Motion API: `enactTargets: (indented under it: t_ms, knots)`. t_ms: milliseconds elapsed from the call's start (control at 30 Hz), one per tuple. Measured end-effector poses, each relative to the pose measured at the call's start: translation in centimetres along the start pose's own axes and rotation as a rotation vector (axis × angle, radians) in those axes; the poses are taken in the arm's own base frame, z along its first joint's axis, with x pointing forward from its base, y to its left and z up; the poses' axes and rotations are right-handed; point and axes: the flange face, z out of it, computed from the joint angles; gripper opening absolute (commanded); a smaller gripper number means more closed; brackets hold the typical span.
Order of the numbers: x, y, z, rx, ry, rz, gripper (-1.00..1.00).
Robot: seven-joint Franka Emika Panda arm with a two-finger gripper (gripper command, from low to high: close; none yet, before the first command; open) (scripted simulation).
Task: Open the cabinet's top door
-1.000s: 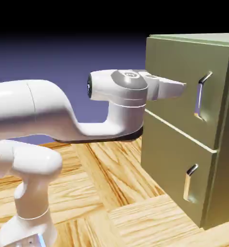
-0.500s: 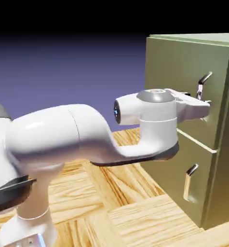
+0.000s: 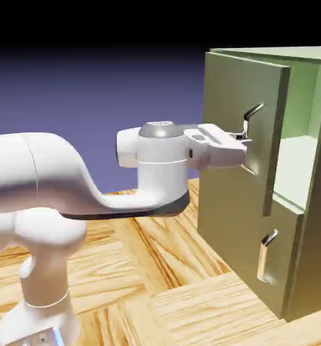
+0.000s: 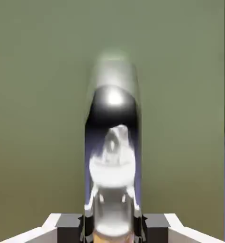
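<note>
A white robot arm (image 3: 61, 176) stretches level above the wooden table (image 3: 163, 270) toward the cabinet (image 3: 305, 203), its tool (image 3: 242, 145) clamped shut on the silver bar handle (image 3: 249, 120) of the top door (image 3: 247, 121). In the hand view the handle (image 4: 113, 142) fills the middle, running lengthwise away from the grey fingertips (image 4: 67, 223) against the door's olive panel (image 4: 38, 95). The top door, on the cabinet's upper front, stands ajar: its handle edge has swung out from the cabinet face toward the arm, the handle's long axis upright with a slight tilt. Behind the door, the cabinet's paler green interior (image 3: 301, 135) shows. Below it, the shorter lower door (image 3: 251, 250) sits flush, its small handle (image 3: 266, 253) upright.
</note>
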Motion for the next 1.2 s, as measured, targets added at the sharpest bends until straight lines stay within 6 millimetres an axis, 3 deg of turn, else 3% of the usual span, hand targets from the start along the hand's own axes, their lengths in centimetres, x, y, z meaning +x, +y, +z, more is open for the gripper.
enactTargets:
  t_ms: [267,567,1000,1200]
  knots:
    - [-2.2,-2.2,-6.8,-0.119,0.119,0.0,-1.0]
    - [-4.7,-4.7,-12.3,-0.224,0.224,0.0,-1.0]
    - [-8.5,-8.5,-18.1,-0.35,0.35,0.001,-1.0]
    - [-8.9,-8.7,-18.7,-0.367,0.352,0.002,-1.0]
